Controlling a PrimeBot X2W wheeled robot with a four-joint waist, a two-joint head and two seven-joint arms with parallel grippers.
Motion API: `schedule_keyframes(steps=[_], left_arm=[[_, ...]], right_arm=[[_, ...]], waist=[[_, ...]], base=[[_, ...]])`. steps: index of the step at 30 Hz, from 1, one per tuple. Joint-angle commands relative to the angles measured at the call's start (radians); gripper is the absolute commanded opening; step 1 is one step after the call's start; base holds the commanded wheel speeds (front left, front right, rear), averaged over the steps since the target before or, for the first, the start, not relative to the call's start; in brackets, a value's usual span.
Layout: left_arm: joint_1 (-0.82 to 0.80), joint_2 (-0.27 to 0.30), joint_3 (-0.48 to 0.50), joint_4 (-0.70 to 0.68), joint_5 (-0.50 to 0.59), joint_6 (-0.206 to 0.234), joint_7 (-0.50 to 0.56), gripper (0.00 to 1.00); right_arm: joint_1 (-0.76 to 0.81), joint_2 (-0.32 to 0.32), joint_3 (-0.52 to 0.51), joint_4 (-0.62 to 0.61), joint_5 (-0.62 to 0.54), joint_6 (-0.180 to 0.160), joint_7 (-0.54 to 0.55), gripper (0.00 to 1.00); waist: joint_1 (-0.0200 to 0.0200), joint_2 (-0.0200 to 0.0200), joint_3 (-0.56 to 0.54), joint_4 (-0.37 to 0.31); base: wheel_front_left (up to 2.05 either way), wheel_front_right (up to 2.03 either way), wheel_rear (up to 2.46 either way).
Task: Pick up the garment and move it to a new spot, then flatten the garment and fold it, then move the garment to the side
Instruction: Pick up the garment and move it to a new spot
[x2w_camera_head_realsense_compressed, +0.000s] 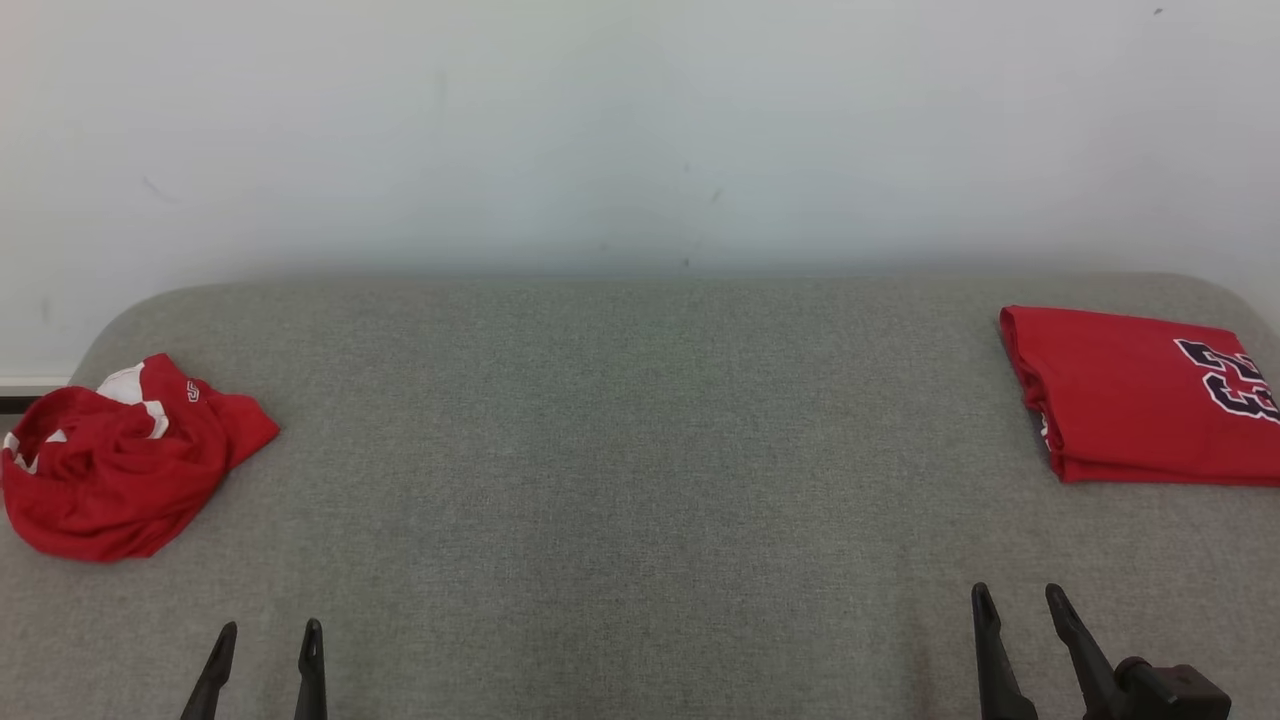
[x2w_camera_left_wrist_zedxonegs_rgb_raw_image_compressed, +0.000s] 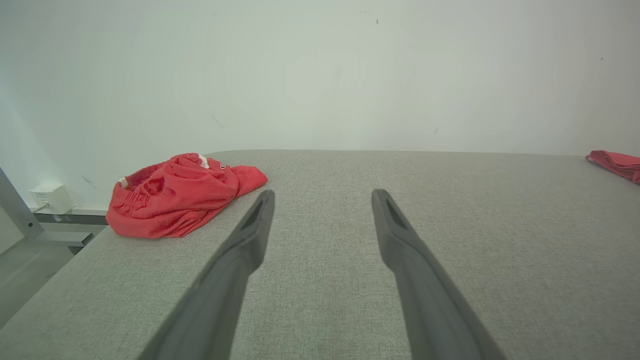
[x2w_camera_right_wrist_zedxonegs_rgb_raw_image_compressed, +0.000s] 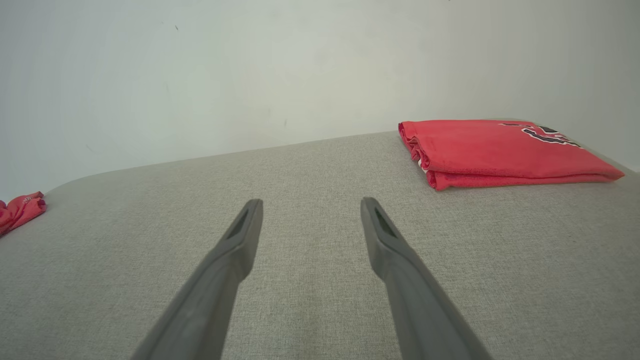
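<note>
Lying crumpled left: garment (x2w_camera_head_realsense_compressed: 120, 470); folded shirt (x2w_camera_head_realsense_compressed: 1120, 400) right; left gripper (x2w_camera_head_realsense_compressed: 270, 628), right gripper (x2w_camera_head_realsense_compressed: 1018, 592) splayed, empty.

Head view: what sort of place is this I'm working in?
Most likely a bare test room set up for folding practice, not a home: a grey fabric-covered table against a blank white wall, a crumpled red garment at its left end and a folded red jersey at its right.
</note>
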Motion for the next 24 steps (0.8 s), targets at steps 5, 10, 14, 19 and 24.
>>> schedule_keyframes(steps=[5,10,14,19,24], left_arm=[[-0.001,0.012,-0.005,-0.002,-0.014,0.001,-0.003,1.0],[-0.006,0.015,-0.008,-0.005,-0.013,0.01,0.002,1.0],[-0.003,0.022,-0.002,-0.005,-0.015,0.019,0.008,1.0],[0.001,0.028,0.005,-0.008,-0.016,0.034,0.016,1.0],[0.009,0.034,0.01,-0.011,-0.02,0.043,0.021,1.0]], right_arm=[[0.007,0.002,0.0,0.003,0.003,-0.003,-0.007,1.0],[0.015,0.003,0.006,0.002,0.009,-0.003,-0.005,1.0],[0.02,0.003,0.014,0.006,0.011,-0.003,-0.008,1.0],[0.02,0.003,0.017,0.011,0.017,-0.003,-0.012,1.0],[0.017,0.004,0.024,0.014,0.016,-0.003,-0.013,1.0]], waist=[[0.0,0.0,-0.004,0.015],[0.0,0.0,-0.005,0.058],[0.0,0.0,-0.005,0.115],[0.0,0.0,-0.005,0.223],[0.0,0.0,-0.004,0.291]], base=[[0.0,0.0,0.0],[0.0,0.0,0.0],[0.0,0.0,0.0],[0.0,0.0,0.0],[0.0,0.0,0.0]])
